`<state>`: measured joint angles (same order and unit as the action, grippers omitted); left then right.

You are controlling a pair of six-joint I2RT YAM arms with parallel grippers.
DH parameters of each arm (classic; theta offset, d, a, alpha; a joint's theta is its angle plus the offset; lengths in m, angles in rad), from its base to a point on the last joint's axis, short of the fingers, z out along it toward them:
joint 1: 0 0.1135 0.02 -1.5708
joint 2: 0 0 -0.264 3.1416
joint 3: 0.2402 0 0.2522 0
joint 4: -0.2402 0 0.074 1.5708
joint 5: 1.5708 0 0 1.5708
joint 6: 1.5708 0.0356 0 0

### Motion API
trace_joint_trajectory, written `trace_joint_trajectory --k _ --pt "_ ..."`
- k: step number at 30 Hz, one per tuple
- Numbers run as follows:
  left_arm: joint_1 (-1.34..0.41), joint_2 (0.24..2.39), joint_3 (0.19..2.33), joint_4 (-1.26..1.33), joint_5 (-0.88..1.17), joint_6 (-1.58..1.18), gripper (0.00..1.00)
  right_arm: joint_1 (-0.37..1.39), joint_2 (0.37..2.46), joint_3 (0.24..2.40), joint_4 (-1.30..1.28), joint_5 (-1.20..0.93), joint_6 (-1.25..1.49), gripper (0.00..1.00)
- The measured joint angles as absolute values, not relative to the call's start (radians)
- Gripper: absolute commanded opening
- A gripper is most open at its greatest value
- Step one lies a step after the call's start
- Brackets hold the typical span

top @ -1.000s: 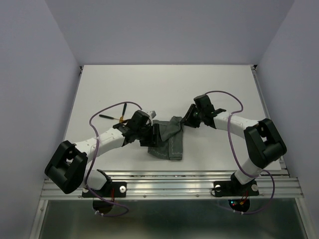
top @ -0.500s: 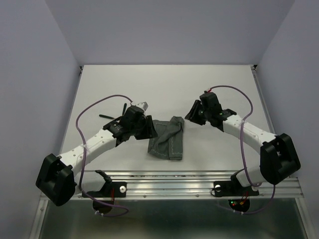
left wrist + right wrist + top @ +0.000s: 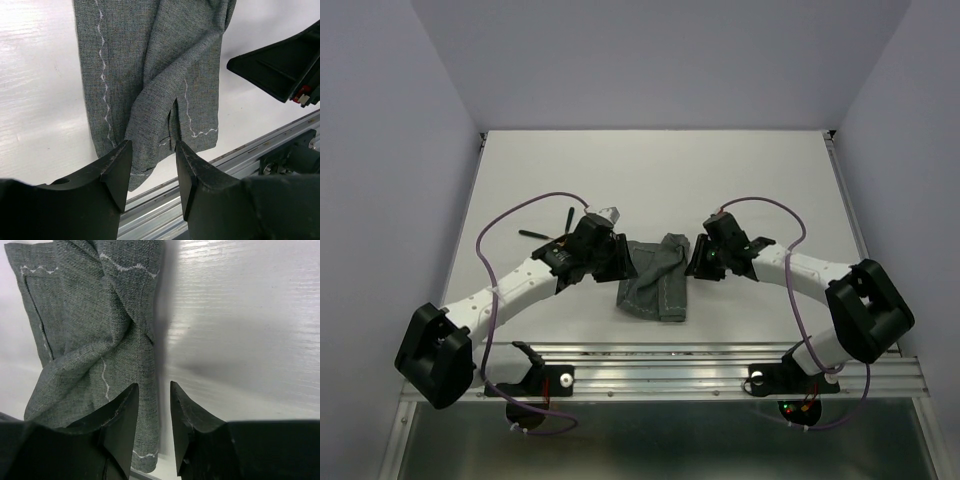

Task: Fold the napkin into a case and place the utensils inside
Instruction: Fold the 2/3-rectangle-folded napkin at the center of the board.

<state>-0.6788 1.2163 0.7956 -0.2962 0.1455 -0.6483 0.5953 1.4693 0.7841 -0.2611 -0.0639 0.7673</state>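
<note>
The dark grey-green napkin point(image 3: 655, 282) lies folded into a rumpled, roughly square shape with light stitching, in the middle of the table near the front edge. My left gripper point(image 3: 620, 262) is open at its left edge; in the left wrist view point(image 3: 152, 150) the jaws hang over the cloth's point(image 3: 150, 75) near end, holding nothing. My right gripper point(image 3: 692, 258) is open at its right edge; in the right wrist view point(image 3: 154, 390) the jaws straddle the cloth's point(image 3: 95, 330) right fold. Two thin utensils point(image 3: 535, 235), dark in this view, lie behind the left arm.
The metal rail point(image 3: 660, 360) runs along the table's front edge, close to the napkin. It also shows in the left wrist view point(image 3: 250, 160). The right gripper's black body point(image 3: 280, 65) shows there too. Purple cables loop above both arms.
The left arm stretched out, its gripper drawing back to the napkin's left edge. The right gripper swung away, then came left and down to the napkin's right edge. The napkin has barely moved.
</note>
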Motion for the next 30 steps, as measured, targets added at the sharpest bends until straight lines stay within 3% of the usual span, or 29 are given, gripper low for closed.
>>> trace_joint_trajectory --k 14,17,22,30 --pt "-0.679 1.266 0.795 -0.290 0.139 -0.653 0.49 0.595 1.591 0.840 -0.253 -0.064 0.755 0.36" --pt "-0.679 1.267 0.795 -0.289 0.139 -0.653 0.49 0.595 1.615 0.863 -0.253 -0.064 0.748 0.28" --pt "-0.679 1.269 0.795 -0.289 0.139 -0.653 0.49 0.595 1.641 0.879 -0.242 -0.058 0.749 0.03" --pt "-0.672 1.288 0.795 -0.289 0.121 -0.651 0.59 0.595 1.594 0.789 -0.172 -0.033 0.837 0.01"
